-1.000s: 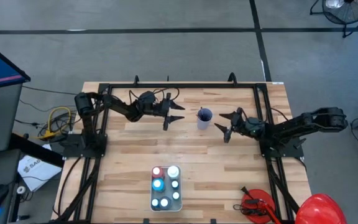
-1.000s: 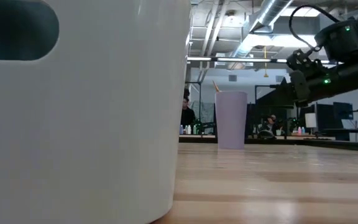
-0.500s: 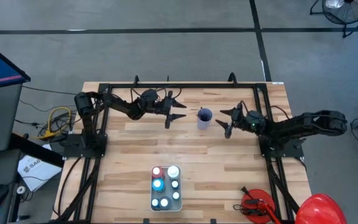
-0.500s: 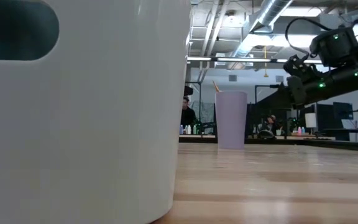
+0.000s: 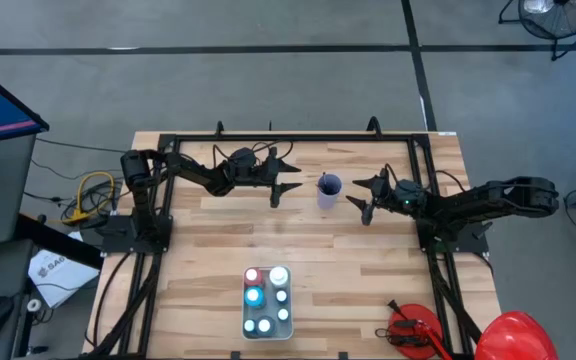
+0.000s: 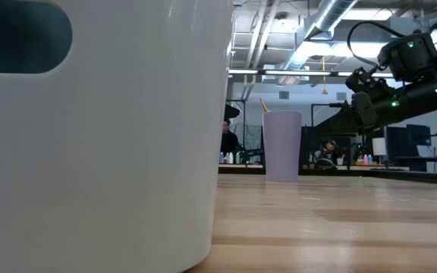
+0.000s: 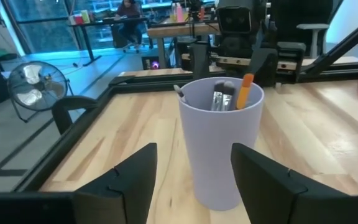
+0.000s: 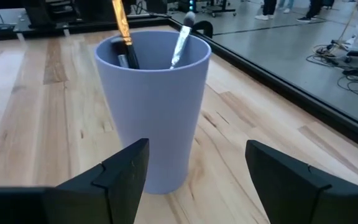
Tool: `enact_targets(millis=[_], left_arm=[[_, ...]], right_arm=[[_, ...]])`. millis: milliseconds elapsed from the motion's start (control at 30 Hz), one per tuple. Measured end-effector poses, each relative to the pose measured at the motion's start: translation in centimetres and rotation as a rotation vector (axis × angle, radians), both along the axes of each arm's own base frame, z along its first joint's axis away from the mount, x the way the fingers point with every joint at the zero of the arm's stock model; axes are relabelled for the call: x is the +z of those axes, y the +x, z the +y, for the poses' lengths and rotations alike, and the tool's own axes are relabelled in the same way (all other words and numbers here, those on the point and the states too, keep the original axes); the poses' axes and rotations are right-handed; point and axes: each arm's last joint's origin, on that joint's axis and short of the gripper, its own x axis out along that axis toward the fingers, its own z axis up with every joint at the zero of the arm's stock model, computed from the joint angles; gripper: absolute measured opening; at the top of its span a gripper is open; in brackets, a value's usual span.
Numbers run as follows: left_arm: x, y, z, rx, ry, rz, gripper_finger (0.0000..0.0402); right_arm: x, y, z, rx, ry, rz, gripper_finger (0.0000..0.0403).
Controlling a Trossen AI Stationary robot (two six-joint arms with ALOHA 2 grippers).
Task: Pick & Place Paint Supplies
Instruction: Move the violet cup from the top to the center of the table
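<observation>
**Both arms close to the brush cup**

The lavender cup (image 5: 329,189) stands upright toward the back of the counter (image 5: 198,260), between my two arms, with brushes (image 7: 221,98) sticking out of it, an orange-handled one (image 8: 122,28) among them. The paint bottles (image 5: 267,300) sit in their white tray (image 5: 267,332) near the front edge, well apart from the cup and untouched.

What's just changed: over the last second my left gripper (image 5: 284,182) has crept a little nearer the cup from its side, and my right gripper (image 5: 362,196) has barely moved, staying just beside it. Both sets of fingers are spread open and empty; in each wrist view the cup sits framed in the gap between them, and neither is touching it yet.

My read: I'm lining up on the cup or its brushes, not the bottles. Two arms close to one light cup risks a knock, so only one should commit.
</observation>
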Motion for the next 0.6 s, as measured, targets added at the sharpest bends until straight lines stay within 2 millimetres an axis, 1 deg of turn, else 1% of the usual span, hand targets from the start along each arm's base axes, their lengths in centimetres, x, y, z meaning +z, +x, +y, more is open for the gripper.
enact_targets(millis=[100, 300, 467, 533, 600], left_arm=[[-0.1, 0.0, -0.2, -0.002, -0.022, 0.011, 0.0215], [-0.1, 0.4, -0.9, -0.033, -0.029, 0.018, 0.0262], [0.4, 1.4, -1.9, -0.071, -0.019, -0.005, 0.0291], [0.2, 1.8, -2.1, -0.074, -0.020, -0.001, 0.0297], [-0.5, 2.4, -2.0, -0.065, -0.040, 0.013, 0.0302]], right_arm=[[0.0, 0.0, 0.0, 0.000, 0.007, -0.001, 0.0261], [0.3, 0.4, -0.1, 0.002, 0.015, -0.006, 0.0261], [0.7, 1.7, 0.0, 0.035, -0.002, 0.050, 0.0261], [0.6, 2.4, -0.1, 0.038, 0.002, 0.071, 0.0261], [0.1, 3.1, -0.3, 0.036, 0.019, 0.109, 0.0261]])
